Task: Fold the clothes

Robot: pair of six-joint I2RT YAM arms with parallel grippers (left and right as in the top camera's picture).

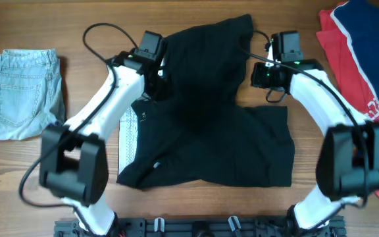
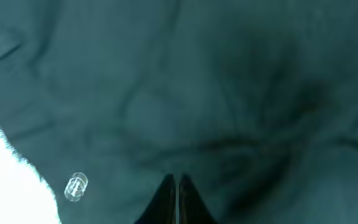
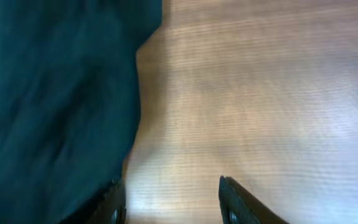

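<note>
Position of the garment: the clothes (image 1: pixel 209 125) lie on the table (image 1: pixel 38 178), roughly at its centre and between the two arms. The wide part rests nearer the robot's base. A narrower part runs toward the far edge, so the long axis runs near to far in the overhead view.

Left gripper (image 2: pixel 174 186): the fingers are pressed together, tips raised above the table at the left border of the narrow part. Creases run toward the tips, but whether a fold is caught between them cannot be told.

Right gripper (image 3: pixel 169 202): the fingers are spread with nothing held. One finger sits at the garment's right border and the other over bare wood. The cloth lies to this gripper's inner side, toward the table's centre, and its edge passes just inside the gap.

Governing relation: the two grippers flank the narrow far part, the left at the fabric and the right just beside it. The next fold probably requires the right gripper to shift slightly inward before closing. Closing where it stands risks catching only the margin.
</note>
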